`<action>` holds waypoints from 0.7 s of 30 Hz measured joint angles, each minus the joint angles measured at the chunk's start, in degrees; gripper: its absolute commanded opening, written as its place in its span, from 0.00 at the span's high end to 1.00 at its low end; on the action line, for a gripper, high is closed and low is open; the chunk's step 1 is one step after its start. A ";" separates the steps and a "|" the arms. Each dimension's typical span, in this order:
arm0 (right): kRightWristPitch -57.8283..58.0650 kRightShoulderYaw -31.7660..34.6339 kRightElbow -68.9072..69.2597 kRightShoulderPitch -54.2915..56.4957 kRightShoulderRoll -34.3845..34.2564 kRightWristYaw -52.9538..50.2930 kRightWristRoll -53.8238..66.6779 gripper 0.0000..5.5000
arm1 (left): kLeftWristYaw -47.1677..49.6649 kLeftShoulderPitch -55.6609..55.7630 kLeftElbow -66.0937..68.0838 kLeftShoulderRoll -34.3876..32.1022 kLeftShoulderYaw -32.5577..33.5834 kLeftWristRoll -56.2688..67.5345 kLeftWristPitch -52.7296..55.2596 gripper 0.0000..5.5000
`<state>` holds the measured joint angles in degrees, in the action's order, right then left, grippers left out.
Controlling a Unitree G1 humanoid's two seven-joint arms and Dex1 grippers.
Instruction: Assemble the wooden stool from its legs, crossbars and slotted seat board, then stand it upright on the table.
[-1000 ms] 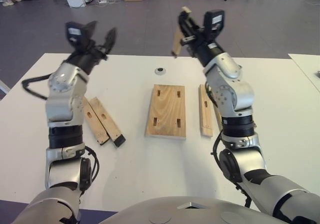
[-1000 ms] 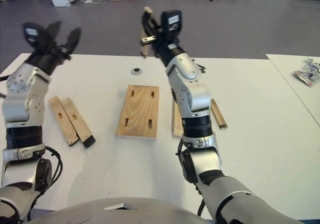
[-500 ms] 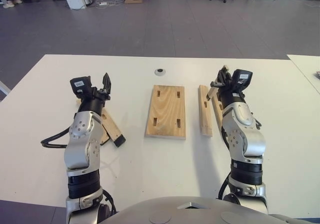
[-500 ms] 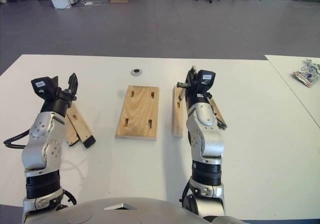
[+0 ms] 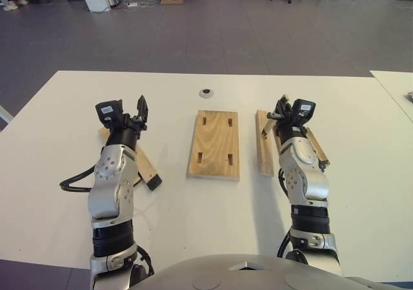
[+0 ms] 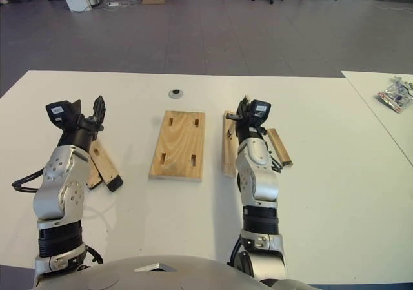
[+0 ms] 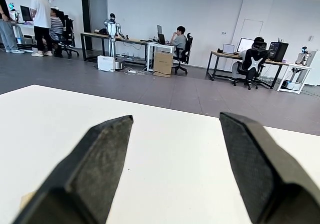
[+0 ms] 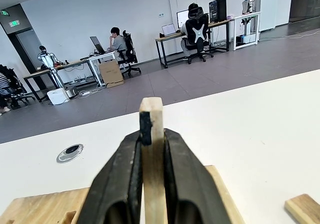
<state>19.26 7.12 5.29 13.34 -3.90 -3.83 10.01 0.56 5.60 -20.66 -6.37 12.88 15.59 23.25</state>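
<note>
Head view, tabletop: I see the white tabletop (image 5: 58,193) with a small round grey grommet (image 5: 206,93) near its far edge.
Head view, board: the flat rectangular pale wooden seat board with 4 slots (image 5: 215,138) lies flat in the middle, between my 2 arms.
Head view, right side: a long pale wooden leg piece (image 5: 263,149) lies just beside the board's right edge. A shorter pale wooden bar (image 5: 316,151) lies on the outer side of my right arm.
Head view, left side: 2 pale wooden slats (image 6: 105,164) lie side by side, partly hidden under my left arm. The one nearer the board has a dark end.
Head view, left gripper (image 5: 132,114): low over the slats' far ends, fingers spread, holding nothing.
Head view, right gripper (image 5: 281,111): low between the leg piece and the bar, closed on a short narrow pale wooden stick (image 8: 152,115).
Left wrist view, fingers (image 7: 95,169): 2 dark fingers stand wide apart with bare tabletop between them.
Right wrist view, fingers (image 8: 122,184): they press on both sides of the stick, whose dark-marked end pokes out past the tips. Pale wood lies underneath, and I cannot tell which piece it is.
</note>
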 measured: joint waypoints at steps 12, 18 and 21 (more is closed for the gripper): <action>-1.51 1.15 -1.24 -0.78 -0.42 -0.77 0.62 0.93 | -0.64 0.04 1.24 -0.01 0.21 0.26 -0.27 0.42; -15.70 -4.48 -8.16 -5.84 7.13 13.76 -1.71 0.93 | -1.10 -0.30 1.24 -0.02 0.17 0.31 -0.28 0.42; -22.31 -5.18 -10.90 -7.63 8.94 18.54 -1.44 0.93 | -1.32 -0.32 1.20 -0.04 0.18 0.37 -0.27 0.42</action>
<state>-3.05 1.94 -5.62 5.71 5.03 14.70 8.57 -0.76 5.29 -19.46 -6.41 13.06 15.96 22.98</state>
